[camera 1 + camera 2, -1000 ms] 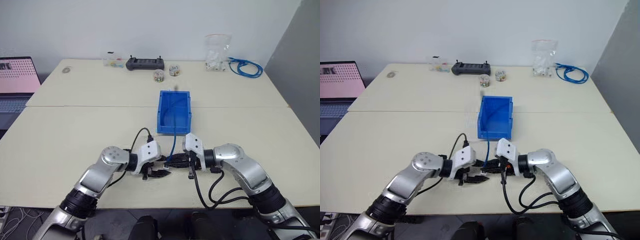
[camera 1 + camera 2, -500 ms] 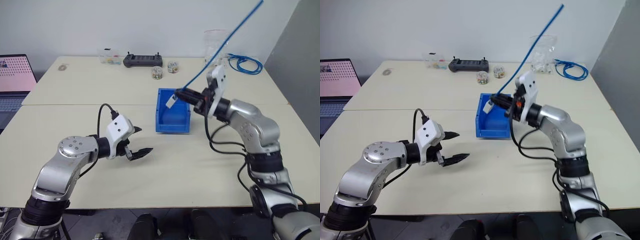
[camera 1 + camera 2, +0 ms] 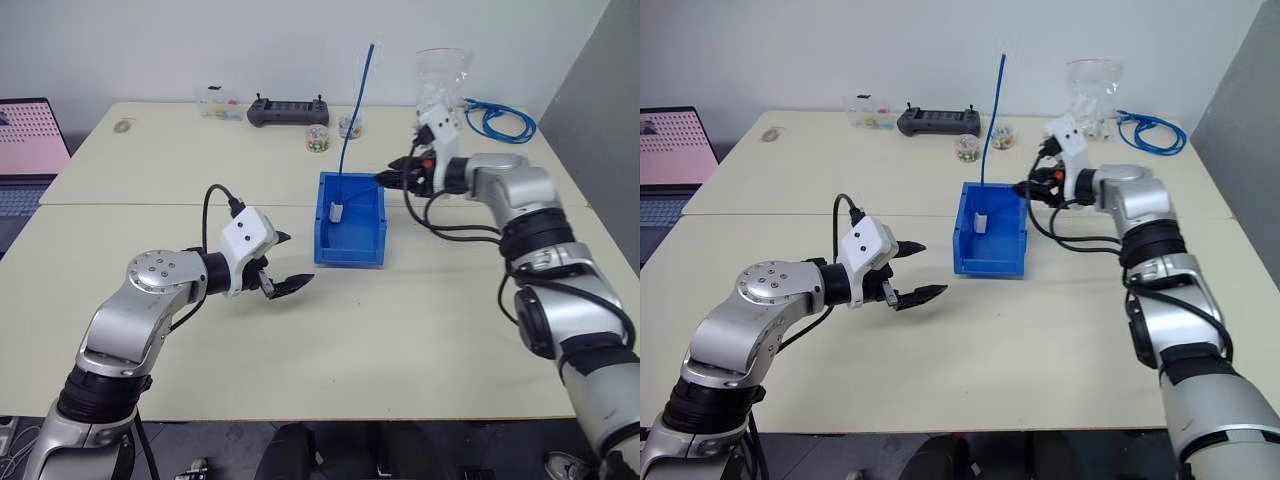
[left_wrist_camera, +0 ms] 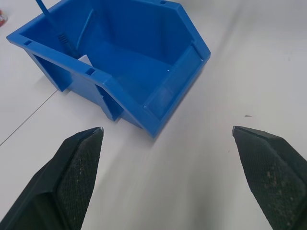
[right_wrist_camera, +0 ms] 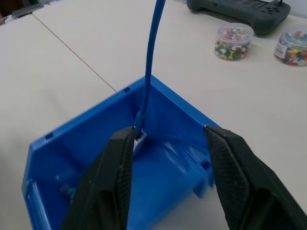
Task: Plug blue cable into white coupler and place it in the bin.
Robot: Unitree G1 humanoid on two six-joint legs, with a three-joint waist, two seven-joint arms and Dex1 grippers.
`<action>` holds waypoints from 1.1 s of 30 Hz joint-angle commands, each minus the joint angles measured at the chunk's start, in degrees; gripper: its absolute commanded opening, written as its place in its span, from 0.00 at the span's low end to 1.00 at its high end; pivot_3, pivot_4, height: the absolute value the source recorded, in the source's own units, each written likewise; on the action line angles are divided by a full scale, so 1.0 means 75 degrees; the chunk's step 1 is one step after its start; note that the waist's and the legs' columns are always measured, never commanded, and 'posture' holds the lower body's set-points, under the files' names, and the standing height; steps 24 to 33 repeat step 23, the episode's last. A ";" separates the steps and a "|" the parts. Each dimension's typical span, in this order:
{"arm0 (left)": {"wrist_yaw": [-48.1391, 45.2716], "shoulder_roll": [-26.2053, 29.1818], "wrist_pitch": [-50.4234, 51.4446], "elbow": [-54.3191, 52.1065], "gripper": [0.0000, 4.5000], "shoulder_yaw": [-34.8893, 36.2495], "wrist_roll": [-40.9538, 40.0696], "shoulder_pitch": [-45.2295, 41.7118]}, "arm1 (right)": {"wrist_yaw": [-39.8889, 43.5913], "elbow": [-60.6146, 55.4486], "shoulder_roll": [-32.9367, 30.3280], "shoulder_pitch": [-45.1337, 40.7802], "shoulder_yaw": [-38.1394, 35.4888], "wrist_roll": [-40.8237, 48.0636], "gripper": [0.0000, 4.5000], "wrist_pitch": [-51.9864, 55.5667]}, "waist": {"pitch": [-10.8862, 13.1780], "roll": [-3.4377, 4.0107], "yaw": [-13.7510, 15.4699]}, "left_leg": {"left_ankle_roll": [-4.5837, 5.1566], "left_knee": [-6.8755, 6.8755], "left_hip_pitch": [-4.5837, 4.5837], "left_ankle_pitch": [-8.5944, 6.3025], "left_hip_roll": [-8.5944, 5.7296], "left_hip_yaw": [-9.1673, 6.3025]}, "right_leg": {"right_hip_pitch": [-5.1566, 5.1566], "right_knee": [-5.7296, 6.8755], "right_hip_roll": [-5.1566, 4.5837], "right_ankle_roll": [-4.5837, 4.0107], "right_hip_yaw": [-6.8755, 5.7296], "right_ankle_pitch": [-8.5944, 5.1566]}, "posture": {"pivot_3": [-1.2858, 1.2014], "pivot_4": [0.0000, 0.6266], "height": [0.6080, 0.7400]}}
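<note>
The blue bin [image 3: 349,250] stands mid-table. The white coupler [image 3: 338,211] hangs just inside it on the lower end of the blue cable [image 3: 354,110], which rises nearly upright out of the bin. My right gripper [image 3: 386,179] is at the bin's far right corner, open. In the right wrist view the cable [image 5: 151,62] and coupler [image 5: 139,139] sit close to one of its fingers [image 5: 108,182], over the bin's inside [image 5: 76,143]. My left gripper [image 3: 292,260] hovers left of the bin, open wide and holding nothing, facing the bin's front lip [image 4: 158,91].
Along the table's far edge lie a black controller [image 3: 287,112], two jars of coloured pins [image 3: 317,140], a small clear box [image 3: 220,104], a clear bag of white parts [image 3: 440,85] and a coiled blue cable [image 3: 495,118]. A laptop [image 3: 30,135] sits at far left.
My right gripper carried the cable and coupler from the near table edge up over the bin, then opened; the cable swung upright with the coupler in the bin. My left gripper opened and rose.
</note>
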 commanded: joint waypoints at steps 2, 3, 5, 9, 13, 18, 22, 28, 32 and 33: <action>0.0071 0.0076 -0.0150 0.0264 1.00 0.0216 -0.0021 -0.0187 | 0.0839 -0.1413 -0.0913 0.1014 0.0259 -0.0328 0.86 -0.0262 | 0.0000 0.0000 -0.0002 | 0.0001 0.0000 0.0005 0.0000 0.0001 -0.0005 | 0.0002 0.0008 0.0001 0.0000 -0.0004 0.0000 | 0.52 0.24 1.00; 0.0096 0.0058 -0.0167 0.0368 1.00 0.0284 -0.0041 -0.0209 | 0.0914 -0.1762 -0.1075 0.1278 0.0228 -0.0309 0.93 -0.0247 | 0.0001 -0.0001 -0.0008 | 0.0001 0.0001 0.0009 -0.0001 0.0001 -0.0005 | 0.0002 0.0017 0.0002 0.0000 -0.0004 0.0000 | 0.52 0.24 1.00; 0.0173 0.0067 -0.0154 0.0547 1.00 0.0481 -0.0087 -0.0216 | 0.1061 -0.2842 -0.1345 0.1969 -0.0012 -0.0019 0.99 -0.0070 | 0.0001 -0.0001 -0.0012 | 0.0002 0.0004 0.0012 0.0000 0.0003 -0.0007 | 0.0001 0.0027 0.0004 0.0000 -0.0005 0.0000 | 0.52 0.24 1.00; 0.0423 0.0182 -0.0334 0.0775 1.00 0.1009 -0.0052 0.0005 | 0.1048 -0.5677 -0.1551 0.3696 -0.1046 0.1426 0.99 0.1329 | 0.0002 0.0000 -0.0063 | 0.0002 0.0006 0.0018 0.0001 0.0013 -0.0009 | 0.0001 0.0036 0.0013 0.0000 -0.0004 0.0000 | 0.52 0.24 1.00; 0.0757 0.0183 -0.0388 0.0588 1.00 0.1516 -0.0084 0.0362 | 0.0523 -0.7798 -0.1640 0.5121 -0.1723 0.2273 0.99 0.2340 | 0.0002 0.0000 -0.0026 | 0.0001 0.0005 0.0017 0.0001 0.0017 -0.0021 | 0.0006 0.0030 0.0016 0.0000 -0.0009 0.0000 | 0.52 0.24 1.00; 0.0909 0.0124 -0.0283 0.0465 1.00 0.2030 -0.0421 0.0684 | -0.0372 -0.8720 -0.1559 0.5491 -0.2332 0.2731 0.99 0.2864 | 0.0002 -0.0001 -0.0006 | 0.0001 0.0026 0.0021 0.0001 0.0003 -0.0019 | 0.0018 0.0030 0.0008 0.0019 -0.0004 0.0017 | 0.52 0.24 1.00; 0.0887 0.0057 -0.0005 0.0306 1.00 0.2132 -0.0820 0.0704 | -0.0561 -0.8538 -0.1562 0.5293 -0.2237 0.2834 0.99 0.2885 | 0.0003 -0.0003 -0.0006 | -0.0002 0.0024 0.0054 0.0006 0.0005 -0.0024 | 0.0046 0.0030 0.0012 0.0018 -0.0011 0.0019 | 0.52 0.24 1.00; 0.0815 0.0076 -0.0065 0.0292 1.00 0.2100 -0.0869 0.0711 | -0.0583 -0.8446 -0.1545 0.5236 -0.2175 0.2832 0.99 0.2850 | 0.0003 -0.0003 -0.0006 | -0.0003 0.0023 0.0055 0.0007 0.0005 -0.0021 | 0.0046 0.0030 0.0012 0.0017 -0.0008 0.0019 | 0.52 0.24 1.00; 0.0815 0.0076 -0.0065 0.0292 1.00 0.2100 -0.0869 0.0711 | -0.0583 -0.8446 -0.1545 0.5236 -0.2175 0.2832 0.99 0.2850 | 0.0003 -0.0003 -0.0006 | -0.0003 0.0023 0.0055 0.0007 0.0005 -0.0021 | 0.0046 0.0030 0.0012 0.0017 -0.0008 0.0019 | 0.52 0.24 1.00; 0.0815 0.0076 -0.0065 0.0292 1.00 0.2100 -0.0869 0.0711 | -0.0583 -0.8446 -0.1545 0.5236 -0.2175 0.2832 0.99 0.2850 | 0.0003 -0.0003 -0.0006 | -0.0003 0.0023 0.0055 0.0007 0.0005 -0.0021 | 0.0046 0.0030 0.0012 0.0017 -0.0008 0.0019 | 0.52 0.24 1.00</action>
